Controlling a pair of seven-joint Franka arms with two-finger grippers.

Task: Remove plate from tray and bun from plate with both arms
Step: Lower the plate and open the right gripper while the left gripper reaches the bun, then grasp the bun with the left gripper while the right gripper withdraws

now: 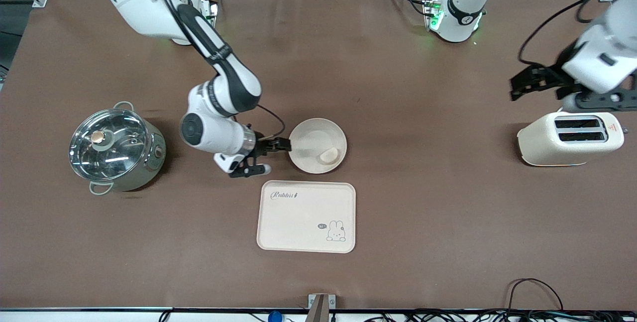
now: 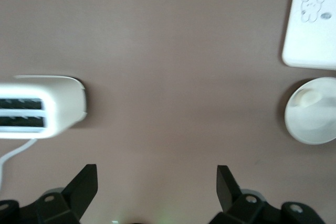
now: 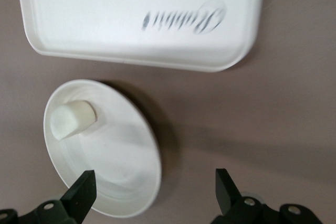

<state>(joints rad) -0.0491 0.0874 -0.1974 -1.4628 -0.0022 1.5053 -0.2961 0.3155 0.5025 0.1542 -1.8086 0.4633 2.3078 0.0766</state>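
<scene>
The round cream plate (image 1: 314, 138) rests on the table, just farther from the front camera than the tray. The small whitish bun (image 1: 329, 155) lies on it near the rim. My right gripper (image 1: 280, 156) is open and empty at the plate's edge toward the right arm's end. In the right wrist view one fingertip (image 3: 84, 187) is over the plate (image 3: 115, 161) and the other over bare table, with the bun (image 3: 73, 119) farther in. My left gripper (image 1: 517, 87) is open and empty, up in the air over bare table beside the toaster; its wrist view shows plate (image 2: 315, 124) and bun (image 2: 304, 98).
The rectangular cream tray with a rabbit drawing (image 1: 306, 216) lies nearer the front camera than the plate. A cream two-slot toaster (image 1: 570, 138) stands at the left arm's end. A steel pot with a glass lid (image 1: 115, 147) stands at the right arm's end.
</scene>
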